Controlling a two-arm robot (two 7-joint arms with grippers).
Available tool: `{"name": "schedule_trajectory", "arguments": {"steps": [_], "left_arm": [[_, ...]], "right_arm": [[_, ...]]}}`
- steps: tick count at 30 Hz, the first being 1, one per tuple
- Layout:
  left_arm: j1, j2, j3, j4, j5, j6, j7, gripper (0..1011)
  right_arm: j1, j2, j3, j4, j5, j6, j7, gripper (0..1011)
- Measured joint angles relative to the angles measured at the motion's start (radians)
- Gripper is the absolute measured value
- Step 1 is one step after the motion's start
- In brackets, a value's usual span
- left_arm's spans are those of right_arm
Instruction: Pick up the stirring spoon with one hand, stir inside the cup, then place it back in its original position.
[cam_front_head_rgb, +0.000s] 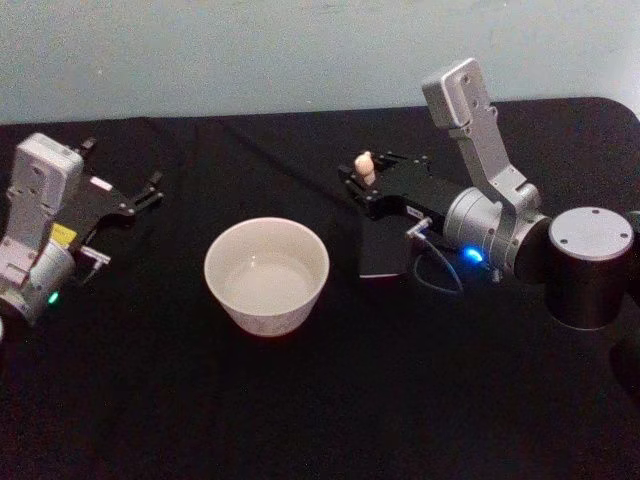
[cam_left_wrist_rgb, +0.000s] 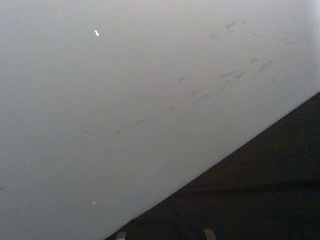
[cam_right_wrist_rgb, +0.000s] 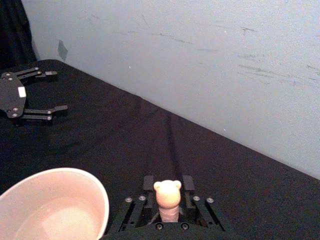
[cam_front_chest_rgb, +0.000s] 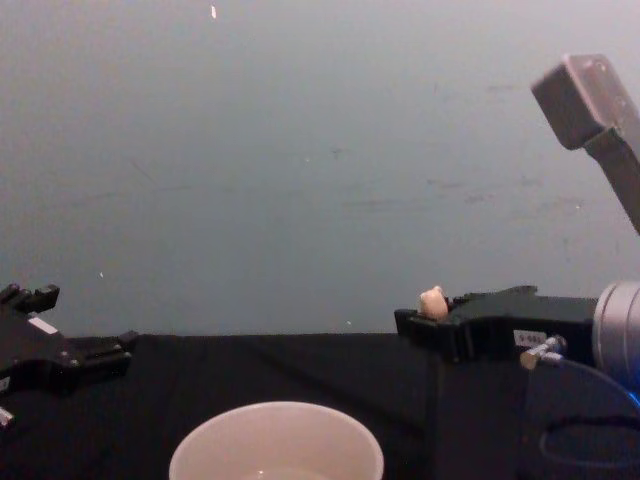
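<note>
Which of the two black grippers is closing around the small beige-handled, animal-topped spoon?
The right gripper: closing around the stirring spoon. The left gripper is open, holding nothing.

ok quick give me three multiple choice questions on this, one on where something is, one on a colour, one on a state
1. Where is the small spoon with the beige animal-knob handle relative to the wide round cup?
A. lying inside it
B. to its right, at the right gripper
C. lying flat in front of it

2. What colour is the cup?
A. red
B. cream-white
C. blue

3. How is the left gripper, out on the robot's left?
A. open, holding nothing
B. shut on the spoon
C. shut on the cup's rim

Answers:
1 B, the knob stands up at the right gripper, beside the cup.
2 B, the head view shows its pale wall and rim.
3 A, its fingers stand apart with nothing between them.
</note>
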Motion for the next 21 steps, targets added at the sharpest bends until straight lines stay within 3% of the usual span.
{"name": "schedule_trajectory", "arguments": {"steps": [6, 16, 21], "left_arm": [[0.0, 0.0, 0.0, 0.0, 0.0, 0.0, 0.0, 1001], [0.0, 0.0, 0.0, 0.0, 0.0, 0.0, 0.0, 1001], [0.0, 0.0, 0.0, 0.0, 0.0, 0.0, 0.0, 1001]], "right_arm": [[0.0, 0.0, 0.0, 0.0, 0.0, 0.0, 0.0, 218], [0.0, 0.0, 0.0, 0.0, 0.001, 0.0, 0.0, 218], [-0.013, -0.001, 0.022, -0.017, 0.001, -0.012, 0.006, 218]]}}
